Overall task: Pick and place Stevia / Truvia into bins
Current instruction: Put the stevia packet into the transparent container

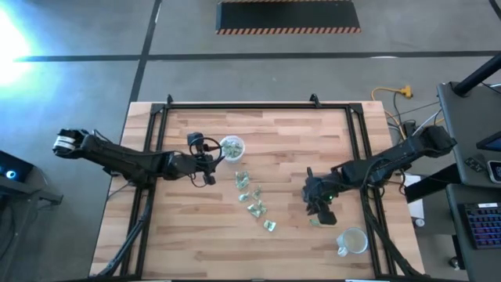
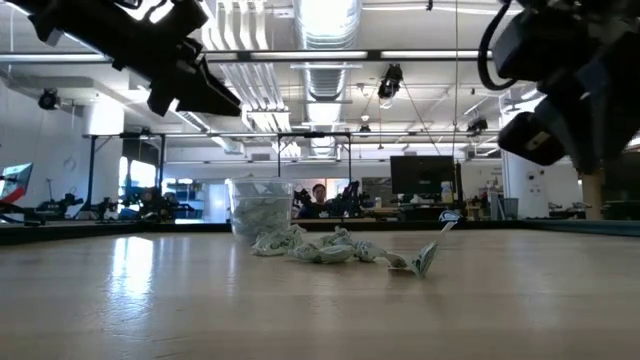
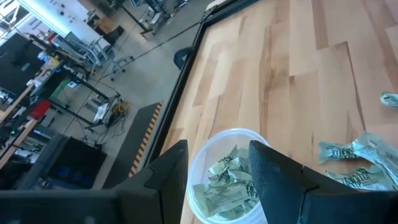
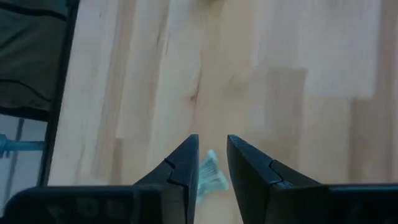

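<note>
Several pale green Stevia / Truvia sachets (image 1: 252,196) lie flat and scattered on the middle of the wooden table. One bin (image 1: 232,146), a translucent cup, stands at the far left of the sachets and holds several of them (image 3: 224,183). My left gripper (image 3: 217,165) hangs open above this bin, with nothing between its fingers. A second bin (image 1: 352,241) stands near the front right. My right gripper (image 4: 212,155) is open and raised above the table (image 2: 545,135). A single sachet (image 4: 210,173) shows on the wood through the gap between its fingers.
A black metal frame (image 1: 160,110) runs along the table's far, left and right sides. Bare wood lies between the sachets and the near edge (image 1: 203,251). A keyboard (image 1: 479,223) and cables sit off the table's right side.
</note>
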Robot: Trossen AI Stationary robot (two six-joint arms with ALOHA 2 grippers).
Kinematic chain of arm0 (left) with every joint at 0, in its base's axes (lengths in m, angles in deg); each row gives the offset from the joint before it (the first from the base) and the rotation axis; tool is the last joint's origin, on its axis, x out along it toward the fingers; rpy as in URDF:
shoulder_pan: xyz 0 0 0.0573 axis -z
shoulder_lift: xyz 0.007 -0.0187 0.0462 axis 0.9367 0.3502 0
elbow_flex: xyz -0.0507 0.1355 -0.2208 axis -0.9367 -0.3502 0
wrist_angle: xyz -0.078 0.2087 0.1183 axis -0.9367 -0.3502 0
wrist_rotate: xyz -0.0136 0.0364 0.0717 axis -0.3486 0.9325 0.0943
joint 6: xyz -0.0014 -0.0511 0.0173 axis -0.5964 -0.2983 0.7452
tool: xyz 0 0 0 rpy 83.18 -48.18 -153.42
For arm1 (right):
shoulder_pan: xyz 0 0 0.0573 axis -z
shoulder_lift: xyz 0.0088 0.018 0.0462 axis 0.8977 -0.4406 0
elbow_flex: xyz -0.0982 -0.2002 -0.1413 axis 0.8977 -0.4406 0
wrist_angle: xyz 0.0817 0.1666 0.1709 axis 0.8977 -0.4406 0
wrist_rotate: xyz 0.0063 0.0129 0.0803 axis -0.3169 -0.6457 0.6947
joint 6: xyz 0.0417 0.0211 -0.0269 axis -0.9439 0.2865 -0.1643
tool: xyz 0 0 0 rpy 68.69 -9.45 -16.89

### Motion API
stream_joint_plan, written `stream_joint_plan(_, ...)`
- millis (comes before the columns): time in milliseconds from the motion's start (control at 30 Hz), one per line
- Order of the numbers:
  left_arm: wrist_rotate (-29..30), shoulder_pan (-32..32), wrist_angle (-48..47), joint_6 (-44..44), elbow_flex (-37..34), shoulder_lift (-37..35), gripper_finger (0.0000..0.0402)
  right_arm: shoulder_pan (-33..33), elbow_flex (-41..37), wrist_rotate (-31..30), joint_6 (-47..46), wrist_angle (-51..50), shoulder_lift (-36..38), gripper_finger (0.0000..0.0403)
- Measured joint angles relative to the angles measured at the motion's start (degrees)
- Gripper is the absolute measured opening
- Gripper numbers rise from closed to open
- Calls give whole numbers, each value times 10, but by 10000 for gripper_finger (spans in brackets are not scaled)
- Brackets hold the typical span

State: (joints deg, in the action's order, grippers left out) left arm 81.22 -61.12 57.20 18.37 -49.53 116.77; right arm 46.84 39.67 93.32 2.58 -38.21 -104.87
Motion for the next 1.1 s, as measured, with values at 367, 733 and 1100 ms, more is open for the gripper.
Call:
stream_joint_plan(367,0,0,0,0,0,2,154,-56,0,-22,-90,-1,-64,72)
stream_joint_plan(733,0,0,0,0,0,2,154,-61,0,-22,-103,2,-128,77)
stream_joint_plan(1100,-3,0,-1,0,-2,2,154,-63,0,-57,-103,3,-131,68)
